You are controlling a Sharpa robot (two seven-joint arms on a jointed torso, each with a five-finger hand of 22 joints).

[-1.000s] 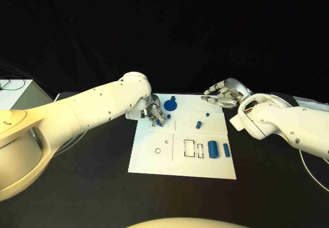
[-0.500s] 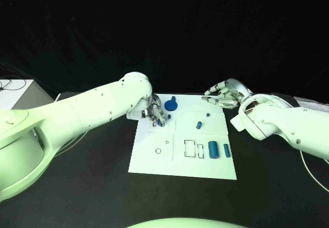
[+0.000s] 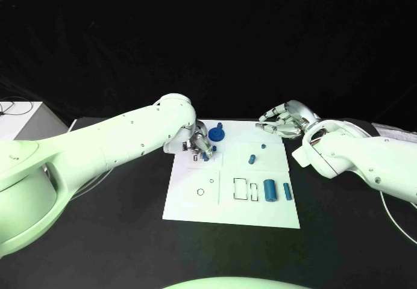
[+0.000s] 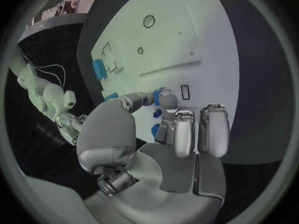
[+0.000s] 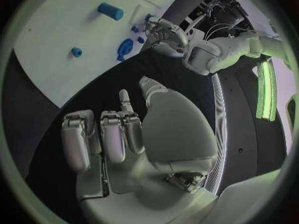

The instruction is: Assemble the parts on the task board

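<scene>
Place: a robotics lab or test cell.
Backdrop: black curtain [image 3: 208,54] closes off the far side.
Table: black top [image 3: 104,241], with a white task board [image 3: 230,208] at its middle.
Left side: a white box [image 3: 21,123] with cables.
Robot: two white arms over the table.

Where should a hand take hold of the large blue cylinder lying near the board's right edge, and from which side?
Judging by its pose, grip the large blue cylinder across its middle, coming straight down from above. It lies flat on the task board, long axis running away from the robot, with curved sides exposed. A slimmer blue piece lies close on its right, so fingers need care there.
</scene>
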